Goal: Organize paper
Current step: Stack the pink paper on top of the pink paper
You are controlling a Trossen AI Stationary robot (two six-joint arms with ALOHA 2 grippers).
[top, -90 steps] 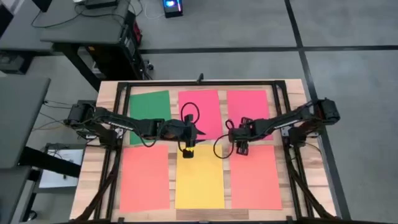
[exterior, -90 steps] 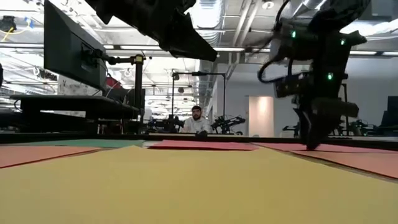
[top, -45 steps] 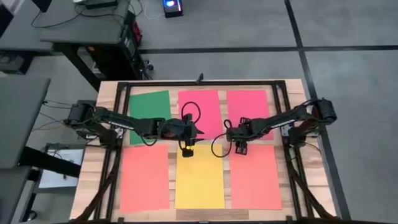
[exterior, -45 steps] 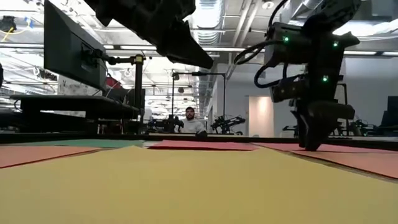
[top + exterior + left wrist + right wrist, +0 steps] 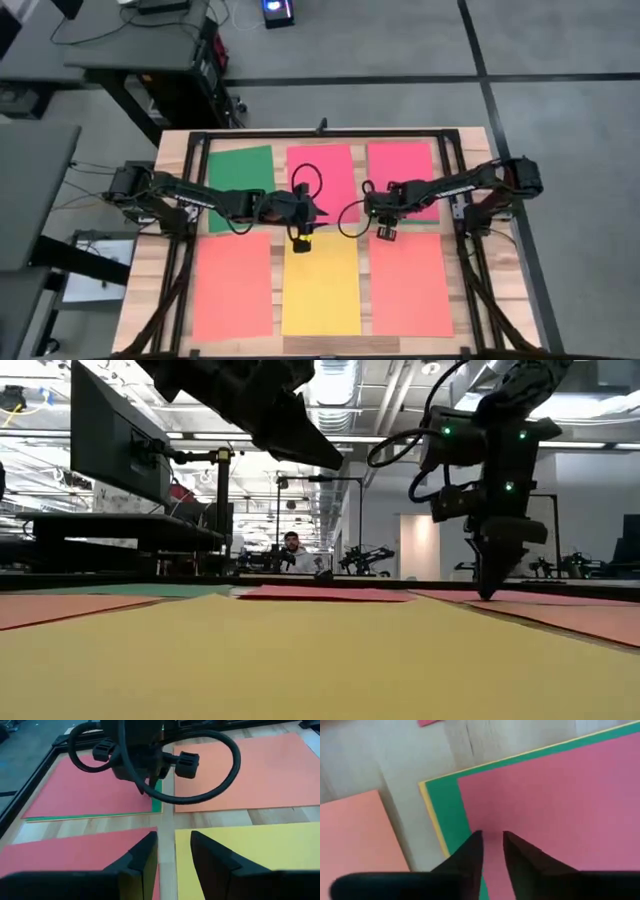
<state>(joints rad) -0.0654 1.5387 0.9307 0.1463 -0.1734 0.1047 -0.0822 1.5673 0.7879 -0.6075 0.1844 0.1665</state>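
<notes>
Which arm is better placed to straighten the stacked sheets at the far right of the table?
The right. Its gripper points down at the near corner of that pink-red sheet, where green and yellow edges stick out beneath. The left gripper hovers over the gap beside the yellow sheet, farther away.

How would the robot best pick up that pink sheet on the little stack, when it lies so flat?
Probably by the pink sheet's near corner, where the right tool touches it. The green sheet and yellow sheet beneath peek out there, so that corner is exposed. Come straight down, one finger sliding under the edge.
</notes>
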